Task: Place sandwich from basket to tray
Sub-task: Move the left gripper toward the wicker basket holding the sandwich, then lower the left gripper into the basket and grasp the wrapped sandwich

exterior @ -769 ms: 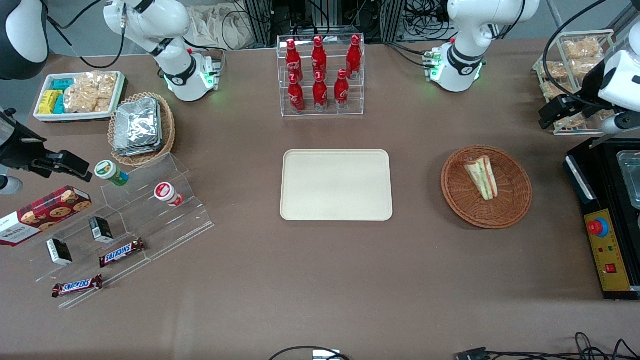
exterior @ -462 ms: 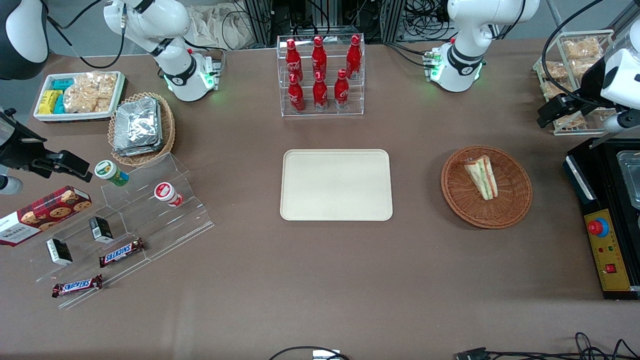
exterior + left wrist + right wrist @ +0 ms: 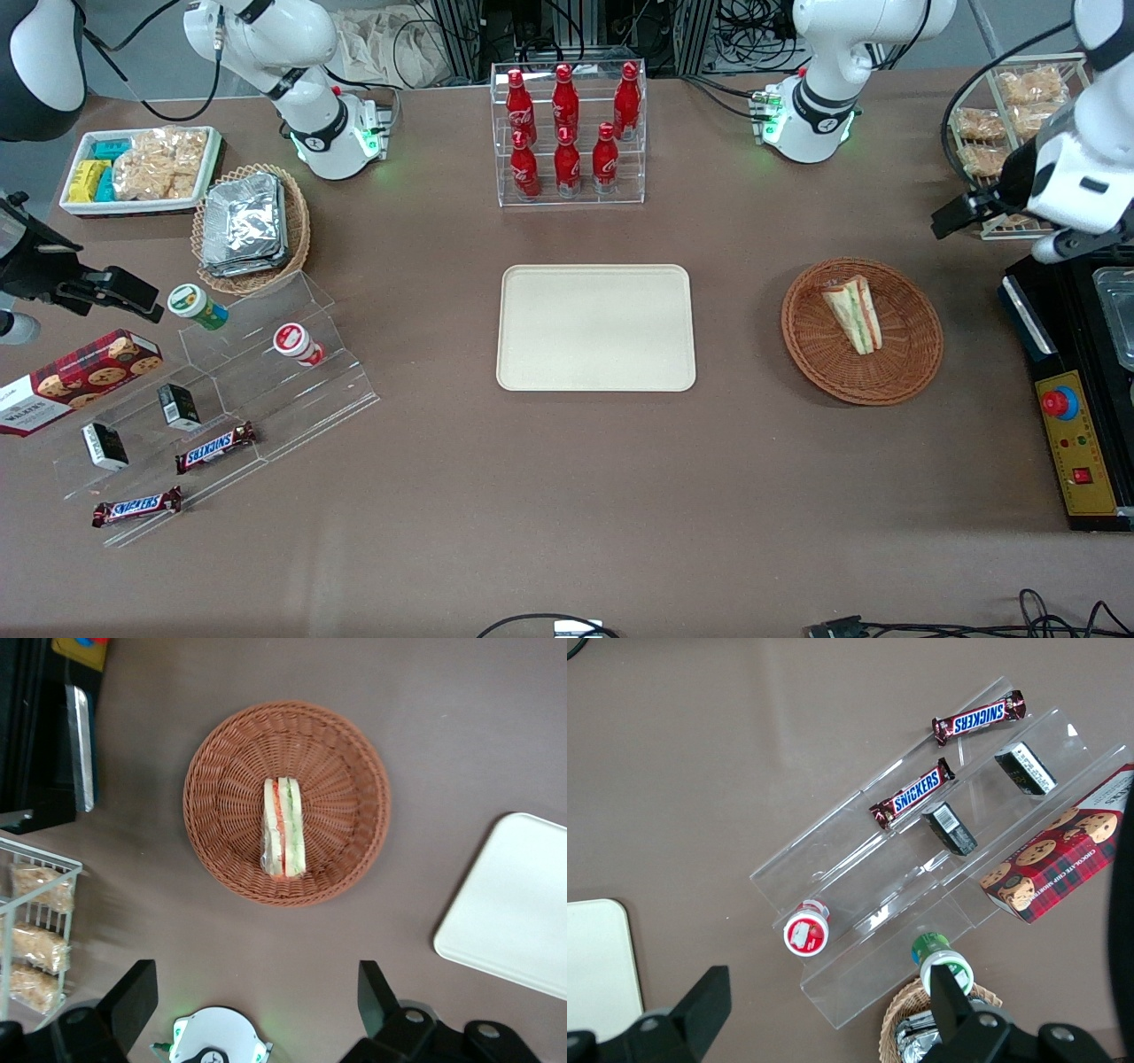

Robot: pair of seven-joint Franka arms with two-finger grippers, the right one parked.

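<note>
The sandwich point(image 3: 853, 313) point(image 3: 283, 826), a white bread wedge with green and red filling, lies in the round brown wicker basket point(image 3: 802, 350) point(image 3: 221, 797). The cream tray point(image 3: 595, 328) point(image 3: 518, 912) sits bare at the table's middle, beside the basket toward the parked arm's end. The left arm's gripper point(image 3: 955, 215) point(image 3: 255, 997) hangs open above the table, farther from the front camera than the basket and a little toward the working arm's end. It holds nothing, and its black fingers point(image 3: 133, 1001) stand wide apart.
A wire rack of snack packets point(image 3: 1019, 115) and a black appliance with a red button point(image 3: 1072, 416) stand at the working arm's end. A clear rack of red bottles point(image 3: 568, 133) stands farther from the camera than the tray. The working arm's white base point(image 3: 811, 124) point(image 3: 213, 1041) is nearby.
The left arm's gripper has shifted a little toward the basket, and its wrist has swung with it. The sandwich, basket and tray have not moved.
</note>
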